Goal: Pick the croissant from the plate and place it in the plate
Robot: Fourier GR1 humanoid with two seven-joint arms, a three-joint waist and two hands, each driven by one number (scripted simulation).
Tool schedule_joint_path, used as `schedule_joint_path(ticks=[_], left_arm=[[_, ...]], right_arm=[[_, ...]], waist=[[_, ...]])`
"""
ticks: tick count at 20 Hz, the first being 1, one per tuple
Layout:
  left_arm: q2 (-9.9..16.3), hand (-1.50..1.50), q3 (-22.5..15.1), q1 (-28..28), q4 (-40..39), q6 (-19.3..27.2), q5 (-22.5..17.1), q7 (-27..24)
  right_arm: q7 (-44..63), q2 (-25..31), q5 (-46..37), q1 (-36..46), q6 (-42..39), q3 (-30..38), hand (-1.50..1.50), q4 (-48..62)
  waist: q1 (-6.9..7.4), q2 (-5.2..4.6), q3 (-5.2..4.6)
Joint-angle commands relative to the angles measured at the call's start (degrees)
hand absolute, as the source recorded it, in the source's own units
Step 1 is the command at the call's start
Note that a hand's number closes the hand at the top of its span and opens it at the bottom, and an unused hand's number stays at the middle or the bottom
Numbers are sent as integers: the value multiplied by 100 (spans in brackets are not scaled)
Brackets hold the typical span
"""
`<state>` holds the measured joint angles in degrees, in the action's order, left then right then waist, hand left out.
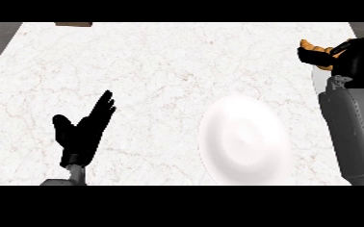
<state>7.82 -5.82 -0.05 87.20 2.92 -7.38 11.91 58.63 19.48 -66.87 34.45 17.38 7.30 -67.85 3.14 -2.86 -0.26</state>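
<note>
Left hand [82, 134]: near left, fingers straight and apart, pointing up; resting, holding nothing.

White plate [245, 144]: near, right of centre, on the marble surface [156, 67]. Nothing lies in it. Judged to be the target of the placing.

Right forearm [344, 125]: grey, running up the right edge from near to far.

Second plate [318, 79]: far right, only a pale sliver of rim showing beside the forearm; what it holds cannot be told, since arm and hand cover it.

Right hand [341, 57]: far right, fingers curled round the croissant [313, 50].

Croissant: orange-brown, its end protruding left from the right hand, over or just above the far plate; whether it is touching that plate cannot be told.

Brown object [73, 24]: far left edge of the surface, too cropped to identify.

Step in hand, as judged: lift and carry. To do it well, raise the croissant above the rim first, travel near and left to the white plate's centre, lower it, then let go.
</note>
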Motion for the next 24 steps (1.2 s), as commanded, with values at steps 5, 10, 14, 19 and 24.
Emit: schedule_joint_path(ticks=[5, 10, 14, 19, 24], left_arm=[[-61, 0, -213, -142, -166, -86, 83, 114], [-52, 0, -225, -237, -213, -119, 80, 158], [-177, 0, -329, -234, -246, -28, 154, 183], [-181, 0, -294, -94, -259, 15, 164, 129], [-199, 0, -238, -85, -302, 55, 119, 255]], right_arm=[[1863, 593, -1776, 906, 902, 1065, 150, 713], [2194, 577, -2718, 1085, 1485, 1606, 150, 791], [2378, 507, -3533, 922, 1751, 2048, 150, 977], [2645, 378, -4561, 750, 1893, 2637, 150, 958], [2652, 154, -5193, 619, 2188, 3348, 150, 866]], waist=[[307, -99, 1], [367, -82, 32], [290, -67, 46], [225, 16, 41], [81, 85, 47]])
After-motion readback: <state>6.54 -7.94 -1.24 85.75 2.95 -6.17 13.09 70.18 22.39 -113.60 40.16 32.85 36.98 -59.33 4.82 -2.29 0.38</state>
